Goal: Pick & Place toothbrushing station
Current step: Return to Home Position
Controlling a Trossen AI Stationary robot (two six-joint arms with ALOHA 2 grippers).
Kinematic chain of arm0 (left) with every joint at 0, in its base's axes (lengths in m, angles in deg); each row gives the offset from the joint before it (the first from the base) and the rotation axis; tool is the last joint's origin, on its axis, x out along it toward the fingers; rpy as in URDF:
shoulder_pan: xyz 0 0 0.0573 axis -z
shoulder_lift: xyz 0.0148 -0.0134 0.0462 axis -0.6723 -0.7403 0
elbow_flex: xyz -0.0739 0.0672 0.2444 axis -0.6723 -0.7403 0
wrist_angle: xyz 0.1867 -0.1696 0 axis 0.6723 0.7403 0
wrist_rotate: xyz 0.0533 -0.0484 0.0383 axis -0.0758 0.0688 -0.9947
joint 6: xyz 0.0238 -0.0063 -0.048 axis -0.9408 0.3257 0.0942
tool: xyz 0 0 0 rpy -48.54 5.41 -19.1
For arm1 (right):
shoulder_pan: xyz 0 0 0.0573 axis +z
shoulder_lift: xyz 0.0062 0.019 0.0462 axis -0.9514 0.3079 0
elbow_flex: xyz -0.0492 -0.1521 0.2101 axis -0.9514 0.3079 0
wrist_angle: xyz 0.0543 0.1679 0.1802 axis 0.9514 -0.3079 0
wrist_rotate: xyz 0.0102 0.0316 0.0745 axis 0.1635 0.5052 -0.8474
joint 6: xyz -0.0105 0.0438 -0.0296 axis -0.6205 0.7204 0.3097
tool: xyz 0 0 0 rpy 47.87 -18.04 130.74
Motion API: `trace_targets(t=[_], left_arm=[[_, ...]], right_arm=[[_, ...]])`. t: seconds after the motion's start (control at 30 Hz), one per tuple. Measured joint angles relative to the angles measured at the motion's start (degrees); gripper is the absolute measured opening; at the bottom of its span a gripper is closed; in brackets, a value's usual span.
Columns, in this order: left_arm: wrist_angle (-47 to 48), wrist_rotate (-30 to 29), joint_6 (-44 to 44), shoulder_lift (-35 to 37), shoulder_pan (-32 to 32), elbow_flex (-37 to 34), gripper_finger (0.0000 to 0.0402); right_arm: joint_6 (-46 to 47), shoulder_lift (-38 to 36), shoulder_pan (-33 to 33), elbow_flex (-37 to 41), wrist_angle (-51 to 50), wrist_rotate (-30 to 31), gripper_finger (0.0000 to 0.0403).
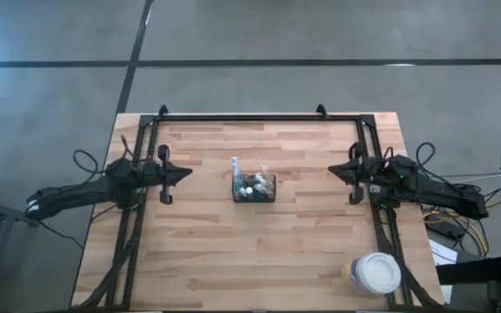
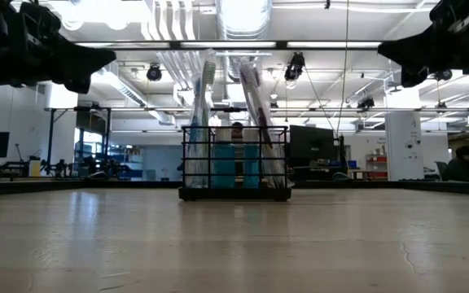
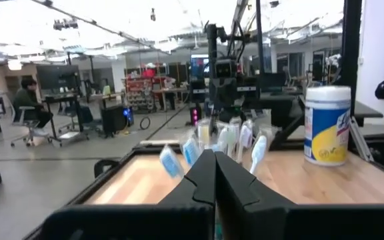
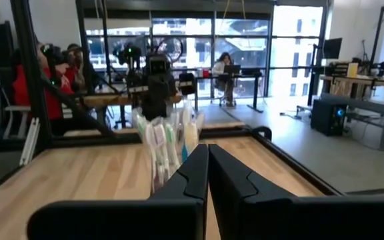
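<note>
The table (image 1: 233, 261) is made of pale wood planks. A black metal rail (image 1: 242, 116) runs along its edges at 9, 12 and 3 o'clock. Right in the middle stands a small black wire basket (image 1: 255, 189) with toothbrushes (image 2: 203, 122) sticking up out of it. Well apart from it, at 5 o'clock by the corner, sits a big tub (image 1: 374, 273) with a white lid.

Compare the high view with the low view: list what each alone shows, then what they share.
Only the high view: the white-lidded tub by the table's right edge, and both arms full length. Only the low view: the room behind, with ceiling lights and monitors. Both: the caddy mid-table holding upright toothbrushes, and the left gripper and right gripper raised either side of it.
</note>
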Motion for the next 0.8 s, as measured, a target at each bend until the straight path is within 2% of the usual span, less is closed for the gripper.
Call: trace_targets(t=[0.33,0.5,0.7,0.8], left_arm=[[6.72,0.30,3.48,0.00,0.02,-0.02,0.0000],[7.22,0.15,2.56,0.02,0.02,-0.04,0.0000],[6.50,0.00,2.49,0.04,0.02,-0.07,0.0000],[5.30,-0.01,1.91,0.07,0.02,-0.09,0.0000]], right_arm=[[-2.84,-0.35,-0.04,3.88,1.95,1.13,0.0008],[-2.83,-1.53,-0.11,4.91,2.31,6.62,0.0008],[-3.00,-4.08,-0.09,5.84,2.36,6.19,0.0008],[-2.67,-4.35,-0.04,5.85,2.51,3.66,0.0008]])
